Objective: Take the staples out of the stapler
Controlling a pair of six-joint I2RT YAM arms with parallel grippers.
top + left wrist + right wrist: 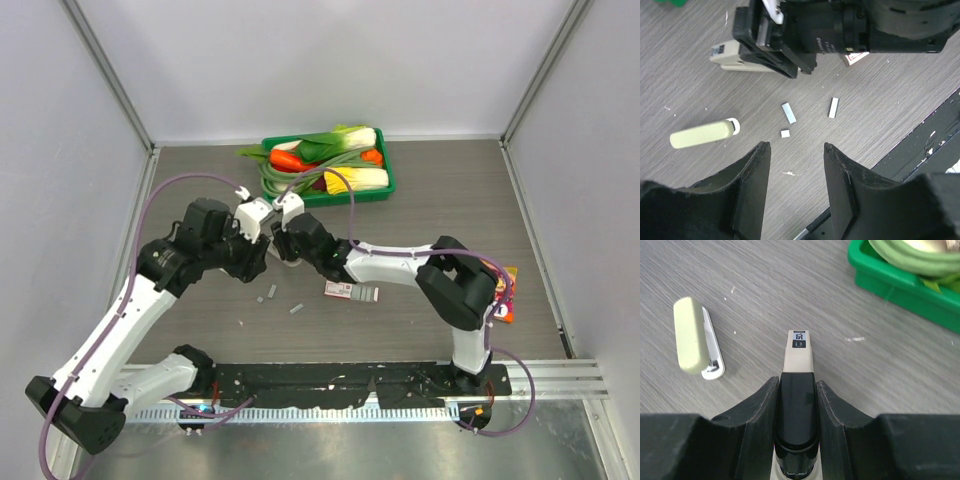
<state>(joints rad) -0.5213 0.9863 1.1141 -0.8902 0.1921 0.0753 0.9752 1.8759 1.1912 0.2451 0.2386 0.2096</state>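
Right gripper (796, 385) clamps stapler (798, 352); staples (788, 112), cream piece (702, 135) lie nearby.

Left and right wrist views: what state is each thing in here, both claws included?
stapler: gripped, whitish end poking forward.
right claw: shut on the stapler.
staples: three short strips lying loose, outside the stapler.
left claw: open, empty, above the staples.
pale piece: lying flat, apart from the stapler.
green tray: full of vegetables.
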